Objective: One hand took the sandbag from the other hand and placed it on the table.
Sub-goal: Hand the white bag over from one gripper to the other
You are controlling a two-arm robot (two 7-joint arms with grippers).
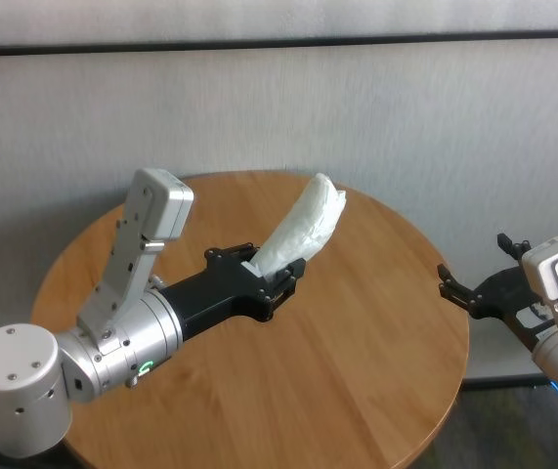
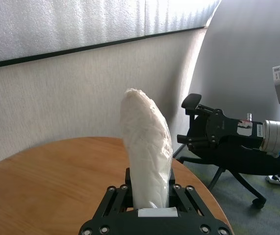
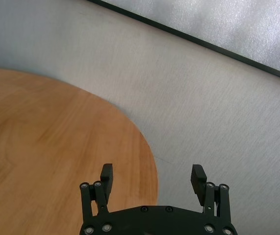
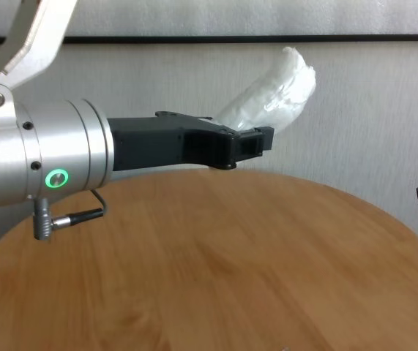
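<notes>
**Sandbag held aloft, waiting to be handed across**

The black two-finger left gripper, on its silver wrist with the green ring light, is clamped on the lower end of the small white oblong sandbag, a lumpy pouch in crinkled plastic. The bag stands up out of the jaws, leaning away from the robot, in the air above the round orange-brown wooden table and touching nothing else. The left wrist view shows its base wedged between the fingers and most of its length free above them.

The black two-finger right gripper hangs off the table's right edge, well apart from the bag, its fingers spread wide with nothing between them.

By the look of it the pouch is soft and yielding: the filling should shift under pressure, and the plastic skin is likely slick. It holds its shape upright, so it seems packed fairly firm and not very heavy, though the free end may sag if tipped flat. The sensible place for the right gripper to take hold is the exposed middle or upper part, across the narrow width, clear of the left fingers, closing firmly enough that the sand packs rather than squeezes aside.
</notes>
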